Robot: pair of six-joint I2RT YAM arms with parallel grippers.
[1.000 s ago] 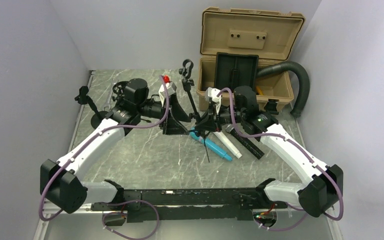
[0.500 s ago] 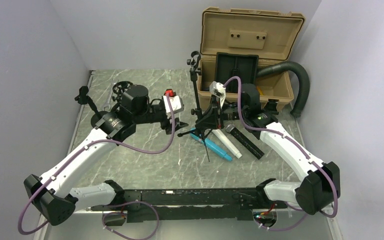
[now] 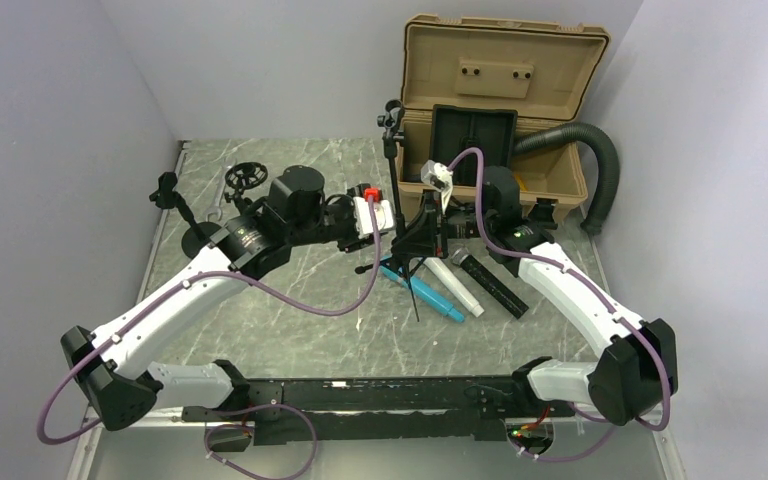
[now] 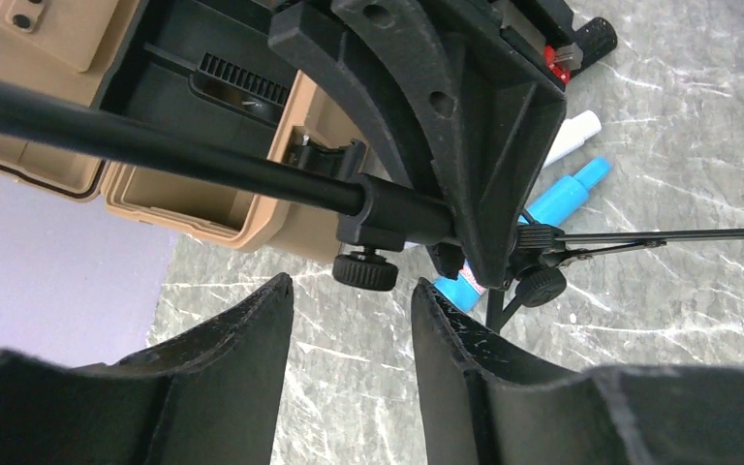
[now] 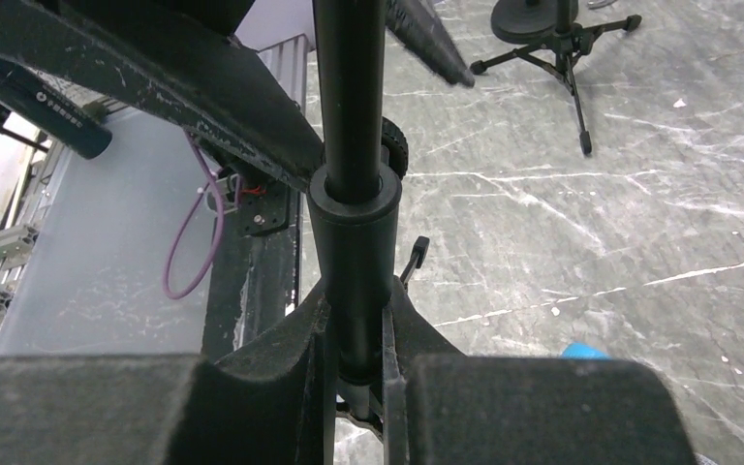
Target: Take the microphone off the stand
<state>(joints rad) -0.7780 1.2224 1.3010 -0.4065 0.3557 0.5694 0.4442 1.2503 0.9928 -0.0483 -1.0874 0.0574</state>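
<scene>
- right tool [image 5: 354, 334] pinches the tripod stand [image 3: 393, 170] pole; left tool [image 4: 351, 295] half spread, empty, beside its knob [image 4: 364, 271].
- top clip [image 3: 391, 114] looks empty; a black microphone-like cylinder [image 3: 495, 287] lies on the tabletop [image 3: 290, 310].
- risk: the left tool nudging the pole could tip the stand.

No text is legible. White lettering on a black tube [image 5: 34, 95] is too blurred to read.

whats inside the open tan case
A black tray leans inside the tan case, with a small yellow item beside it. The right arm hides the rest of the case floor.
</scene>
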